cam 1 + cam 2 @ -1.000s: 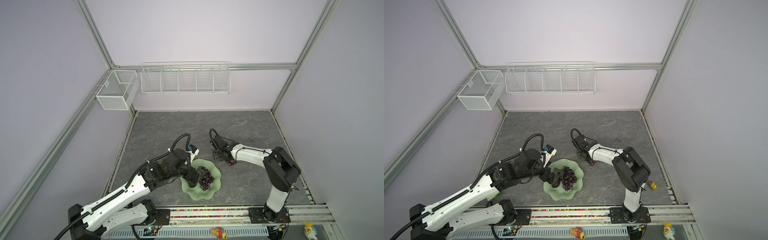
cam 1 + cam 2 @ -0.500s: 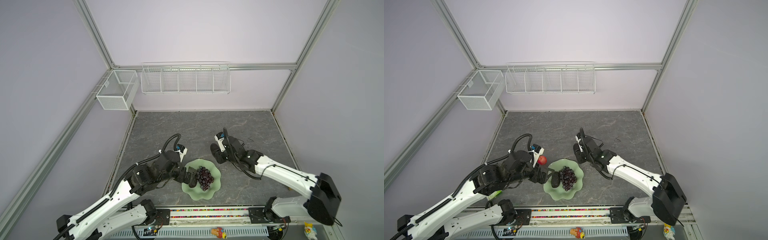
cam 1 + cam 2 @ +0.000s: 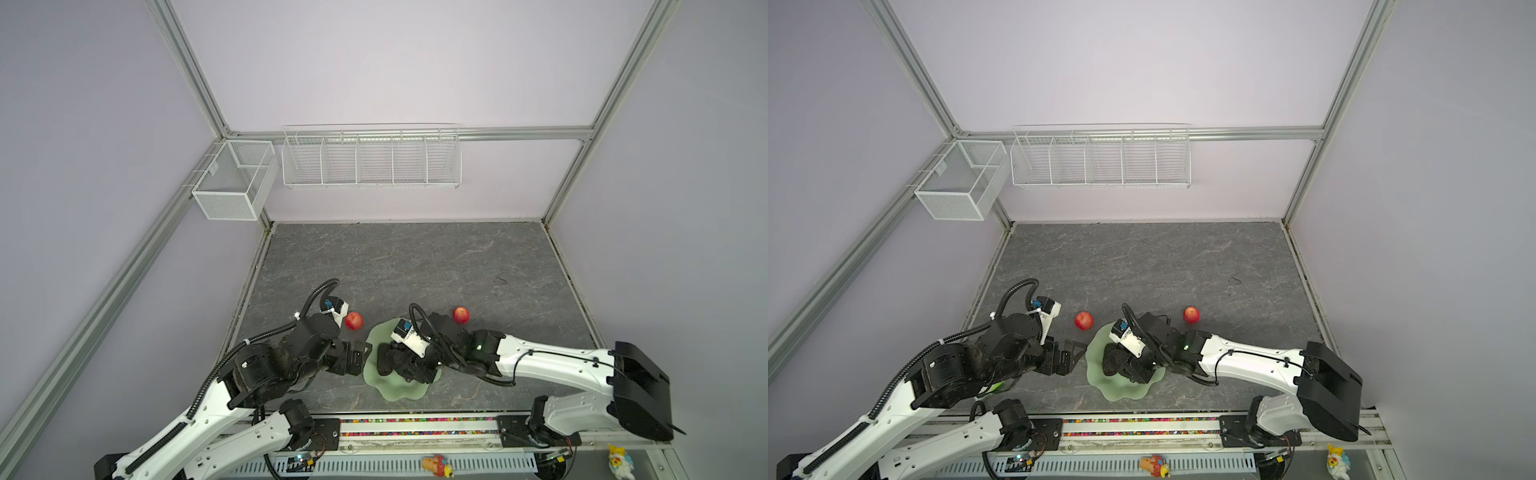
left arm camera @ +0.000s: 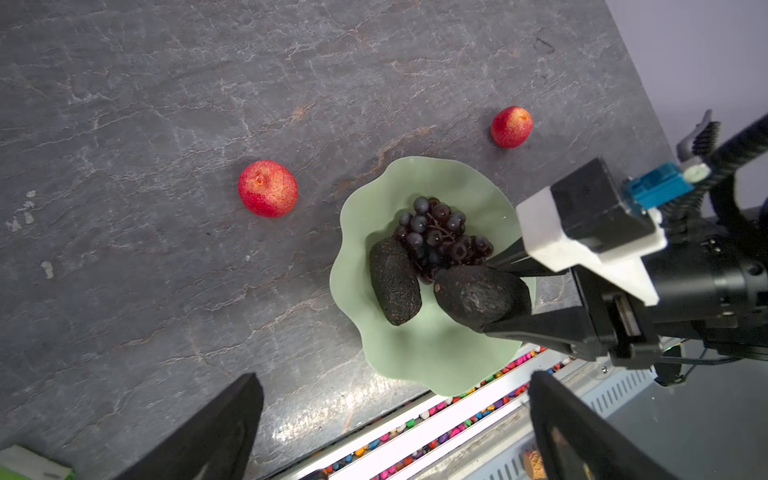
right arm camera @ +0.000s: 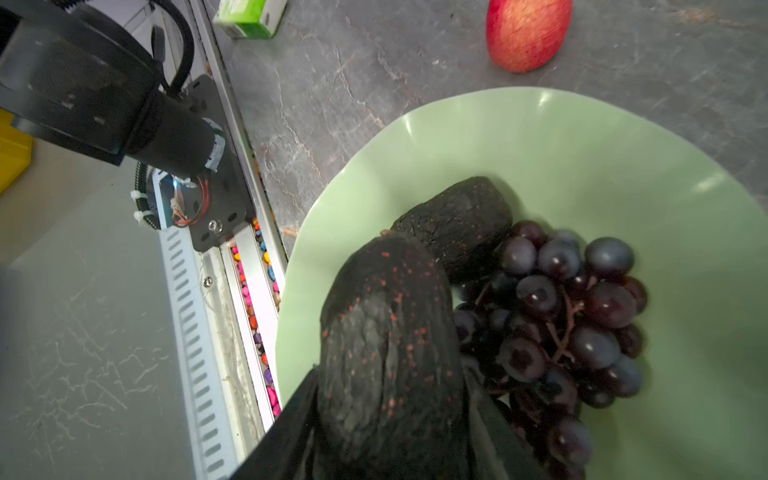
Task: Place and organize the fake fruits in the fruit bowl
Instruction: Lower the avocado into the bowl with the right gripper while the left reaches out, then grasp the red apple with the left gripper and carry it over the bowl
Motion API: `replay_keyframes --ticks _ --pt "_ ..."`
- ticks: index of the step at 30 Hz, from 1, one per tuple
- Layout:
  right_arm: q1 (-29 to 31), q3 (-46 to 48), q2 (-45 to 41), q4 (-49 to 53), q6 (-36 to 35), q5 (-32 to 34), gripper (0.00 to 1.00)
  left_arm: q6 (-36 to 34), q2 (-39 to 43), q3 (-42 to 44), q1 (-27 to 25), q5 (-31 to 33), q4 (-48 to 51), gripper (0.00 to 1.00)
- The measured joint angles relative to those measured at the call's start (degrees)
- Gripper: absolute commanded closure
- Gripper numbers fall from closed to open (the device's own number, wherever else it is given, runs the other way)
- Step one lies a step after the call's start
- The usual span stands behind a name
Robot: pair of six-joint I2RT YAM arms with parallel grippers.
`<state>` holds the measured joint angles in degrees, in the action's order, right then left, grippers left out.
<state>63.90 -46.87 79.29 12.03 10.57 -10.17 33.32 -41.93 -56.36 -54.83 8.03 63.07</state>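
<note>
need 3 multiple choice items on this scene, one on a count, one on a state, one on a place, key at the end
1. How many red apples lie outside the fruit bowl? A one B two C three
2. The right claw is: A open and empty B shut on an avocado C shut on an apple
3. The grapes lie: A in the fruit bowl B beside the apples C in the right claw
Key: 1 B, both apples sit on the tabletop, none in the bowl. 2 B, it clamps the black avocado over the bowl. 3 A, the bunch rests inside the green dish.
</note>
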Motion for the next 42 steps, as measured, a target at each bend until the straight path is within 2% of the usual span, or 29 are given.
replay_keyframes --ticks 6,9,13,19,22,25,27,28,29,33,42 --pt "2.32 -0.39 3.43 0.15 -1.99 0.09 0.59 0.72 -1.09 0.44 0.00 1.22 0.07 0.01" --pt "3.02 -0.90 5.51 0.15 -2.67 0.28 0.55 1.33 -1.11 0.63 0.00 2.54 -0.22 0.01" --pt "3.34 -1.22 6.56 0.44 -3.17 0.85 0.39 2.23 -1.22 1.22 0.00 5.38 -0.42 0.01" --pt "3.39 -1.99 5.75 1.75 -4.46 2.89 0.26 2.38 -4.22 1.51 0.46 11.74 -1.25 0.01" --pt "3.39 -2.43 3.52 4.09 -5.05 4.09 0.22 1.97 -4.46 3.96 4.22 12.09 -5.03 0.00" --pt "3.39 -4.11 0.70 5.27 -5.51 5.05 0.18 1.46 -5.11 8.15 11.34 9.88 -10.71 0.02" --pt "3.39 -4.87 -1.42 5.14 -5.90 5.44 0.11 0.94 -6.84 11.54 17.20 6.19 -15.19 0.07" --pt "3.39 -5.22 -2.40 5.05 -5.77 5.51 0.04 0.68 -8.50 13.42 20.37 3.87 -18.01 0.07" --pt "3.39 -5.64 -3.04 4.94 -6.36 5.46 0.12 0.48 -10.58 15.08 22.71 2.08 -20.70 0.07" --pt "3.52 -7.10 -3.37 3.54 -6.51 4.74 0.12 0.31 -18.47 18.67 25.29 -1.97 -28.13 0.10" --pt "4.20 -7.67 0.11 -1.51 -6.34 2.62 0.12 -0.48 -34.10 15.65 26.01 -1.49 -36.70 0.15"
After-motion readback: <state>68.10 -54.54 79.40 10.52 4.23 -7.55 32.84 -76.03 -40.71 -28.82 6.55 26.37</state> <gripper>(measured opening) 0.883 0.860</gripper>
